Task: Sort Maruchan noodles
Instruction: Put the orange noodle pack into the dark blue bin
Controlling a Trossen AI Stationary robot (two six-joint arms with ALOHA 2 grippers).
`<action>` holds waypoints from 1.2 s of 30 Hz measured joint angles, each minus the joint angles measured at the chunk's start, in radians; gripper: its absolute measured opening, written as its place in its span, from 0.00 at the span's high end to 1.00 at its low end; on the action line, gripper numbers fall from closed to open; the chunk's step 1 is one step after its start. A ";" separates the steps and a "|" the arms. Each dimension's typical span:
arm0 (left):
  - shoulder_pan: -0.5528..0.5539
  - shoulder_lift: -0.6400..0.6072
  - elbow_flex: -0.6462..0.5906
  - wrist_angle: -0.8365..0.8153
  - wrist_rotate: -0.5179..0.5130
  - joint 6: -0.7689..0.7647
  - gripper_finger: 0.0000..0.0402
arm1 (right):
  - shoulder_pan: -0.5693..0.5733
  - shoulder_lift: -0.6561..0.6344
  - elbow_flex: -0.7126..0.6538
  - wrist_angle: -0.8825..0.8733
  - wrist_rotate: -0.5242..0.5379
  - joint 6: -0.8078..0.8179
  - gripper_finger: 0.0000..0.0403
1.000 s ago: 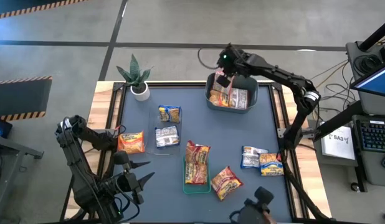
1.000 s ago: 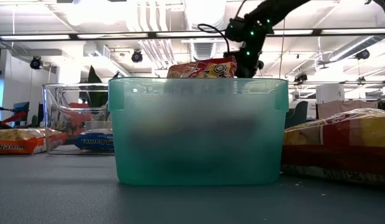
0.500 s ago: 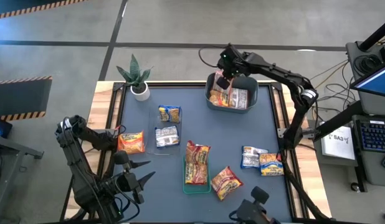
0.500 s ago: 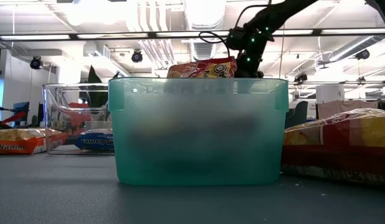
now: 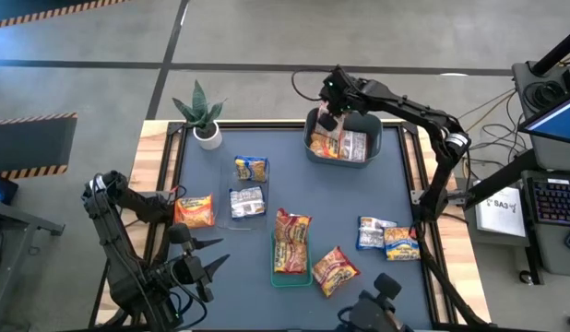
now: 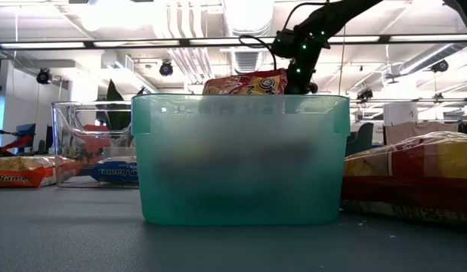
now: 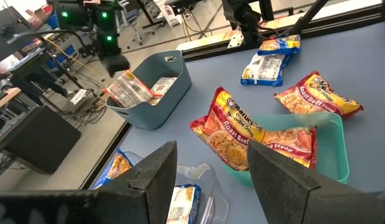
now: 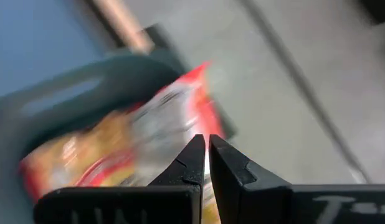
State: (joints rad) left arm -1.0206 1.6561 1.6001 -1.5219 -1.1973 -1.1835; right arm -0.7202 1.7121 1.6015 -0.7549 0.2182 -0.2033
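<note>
The right gripper (image 5: 327,120) hangs over the far left corner of the grey-blue plastic bin (image 5: 372,152), its dark fingers (image 8: 194,163) pressed together with nothing between them. Its arm reaches in from the table's right edge, elbow raised, forearm stretched across the far side. Just below it, orange-red and silver-grey ramen packets (image 5: 341,143) lie inside the bin.

The left gripper (image 5: 204,256) waits at the near left corner, fingers (image 7: 160,171) spread and empty, arm folded low. Two orange-red packets (image 5: 291,242) rest in the deep green bin (image 5: 276,273); a blue-and-yellow packet (image 5: 251,169) and a silver-grey packet (image 5: 247,201) lie in a clear plastic container (image 5: 224,189), others loose on the dark table (image 5: 359,194).
</note>
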 joint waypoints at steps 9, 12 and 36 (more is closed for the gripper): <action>0.002 0.000 0.000 0.006 0.001 0.004 0.56 | -0.028 0.037 -0.004 0.045 -0.009 -0.006 0.97; 0.002 0.000 0.000 0.011 0.001 0.004 0.56 | -0.028 0.055 -0.005 0.027 -0.018 -0.009 0.97; 0.002 0.000 0.000 0.019 -0.009 0.014 0.56 | 0.189 0.012 -0.023 -0.155 -0.194 0.109 0.97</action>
State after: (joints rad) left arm -1.0187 1.6562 1.6001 -1.5024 -1.2060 -1.1697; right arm -0.5314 1.7243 1.5782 -0.9104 0.0244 -0.0940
